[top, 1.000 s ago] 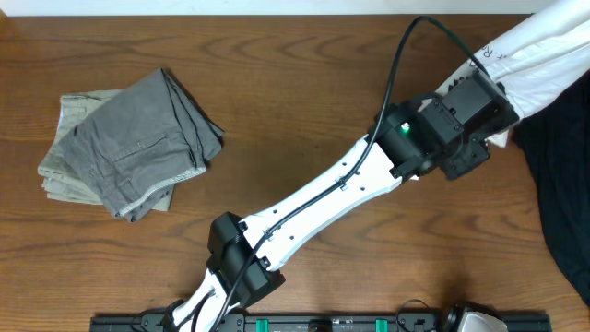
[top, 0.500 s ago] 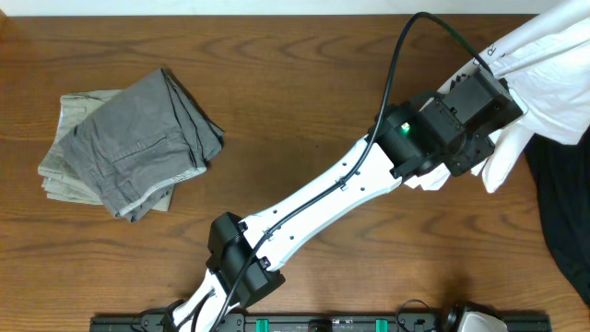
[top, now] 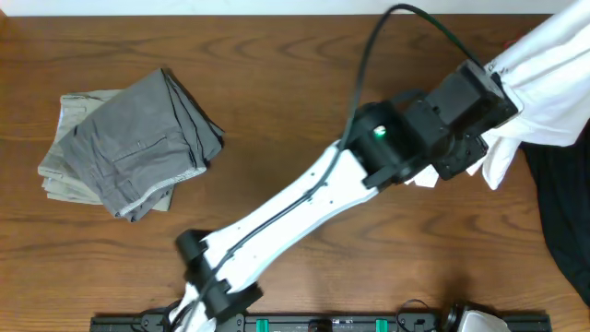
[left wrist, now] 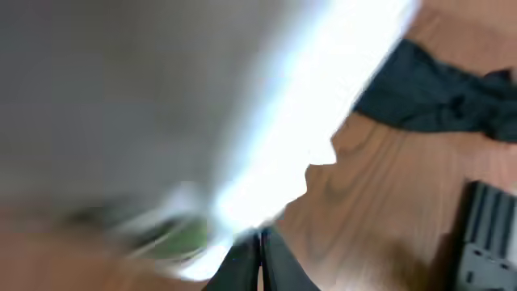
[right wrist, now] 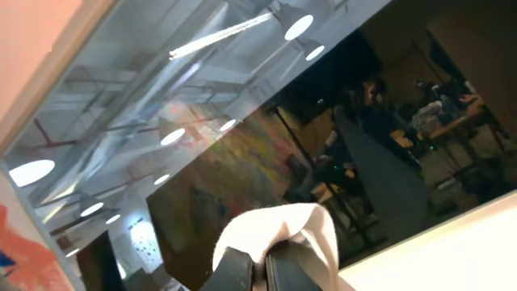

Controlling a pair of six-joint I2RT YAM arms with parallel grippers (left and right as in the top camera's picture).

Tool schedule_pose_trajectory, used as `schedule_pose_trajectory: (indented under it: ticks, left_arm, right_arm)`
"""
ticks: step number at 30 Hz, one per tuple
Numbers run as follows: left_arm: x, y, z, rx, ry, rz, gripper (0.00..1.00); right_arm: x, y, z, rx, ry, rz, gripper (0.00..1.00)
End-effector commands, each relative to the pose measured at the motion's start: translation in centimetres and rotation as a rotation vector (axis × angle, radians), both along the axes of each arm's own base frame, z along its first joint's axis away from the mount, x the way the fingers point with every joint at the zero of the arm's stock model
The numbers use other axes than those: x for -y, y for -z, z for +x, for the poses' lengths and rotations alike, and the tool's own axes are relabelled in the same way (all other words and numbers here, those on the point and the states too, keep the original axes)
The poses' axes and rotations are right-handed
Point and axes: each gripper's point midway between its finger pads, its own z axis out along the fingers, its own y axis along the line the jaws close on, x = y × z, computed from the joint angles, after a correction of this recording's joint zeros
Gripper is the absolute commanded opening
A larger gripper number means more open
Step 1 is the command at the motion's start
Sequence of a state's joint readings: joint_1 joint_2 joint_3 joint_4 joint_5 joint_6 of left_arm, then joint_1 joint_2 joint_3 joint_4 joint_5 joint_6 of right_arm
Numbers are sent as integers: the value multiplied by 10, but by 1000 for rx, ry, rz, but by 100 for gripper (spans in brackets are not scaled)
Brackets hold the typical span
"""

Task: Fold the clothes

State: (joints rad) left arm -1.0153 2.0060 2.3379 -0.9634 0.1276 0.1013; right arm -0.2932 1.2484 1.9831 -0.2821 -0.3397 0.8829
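Observation:
The white T-shirt [top: 546, 83] hangs in the air at the far right of the overhead view. My left gripper [top: 479, 148] is shut beside its lower edge; the blurred left wrist view shows the shut fingers [left wrist: 258, 263] empty beside the white T-shirt [left wrist: 323, 97]. My right gripper [right wrist: 265, 271] points up away from the table and is shut on a fold of the white T-shirt [right wrist: 279, 230]; the right arm is out of the overhead view. Folded grey-khaki trousers [top: 129, 143] lie at the left. A black garment [top: 562, 207] lies crumpled at the right edge and shows in the left wrist view [left wrist: 436, 93].
The wooden table [top: 295, 101] fills the overhead view. My left arm [top: 295, 207] crosses it diagonally from the front edge. A dark rail [top: 323, 323] runs along the front edge.
The left gripper has shifted slightly up and left with nothing in it, and the arm's base has swung left. The shirt hangs lower and wider. The trousers have not moved.

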Motion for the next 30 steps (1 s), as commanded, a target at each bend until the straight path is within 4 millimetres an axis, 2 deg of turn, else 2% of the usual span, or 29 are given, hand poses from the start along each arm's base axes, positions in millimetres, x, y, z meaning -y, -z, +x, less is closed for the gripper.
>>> schedule_pose_trajectory:
  ticks: [1,6,11,15,19,21,25,30]
  left_arm:
    - [-12,-27,-4,27,-4,-43,6]
    - [-5,-13,-8,-19,27,-29,10]
    - [20,14,-38,-164,176,-37,10]
    - [28,33,-47,-185,204,5,11]
    - [38,55,-42,-196,210,33,17]
    - [44,62,-38,-185,218,32,27]
    - [53,71,-22,-134,186,33,36]
    - [64,77,-11,-101,168,17,40]
  right_arm:
    - [0,-7,-2,22,20,-12,3]
    - [0,-10,-3,37,17,-14,3]
    - [0,-10,-4,38,17,-14,2]
    - [0,-11,-4,41,17,-14,2]
    - [-2,-12,-5,47,13,-19,2]
    - [-2,-12,-5,46,8,-21,2]
    - [-4,-12,-5,45,0,-25,2]
    - [-8,-14,-6,57,-17,-36,2]
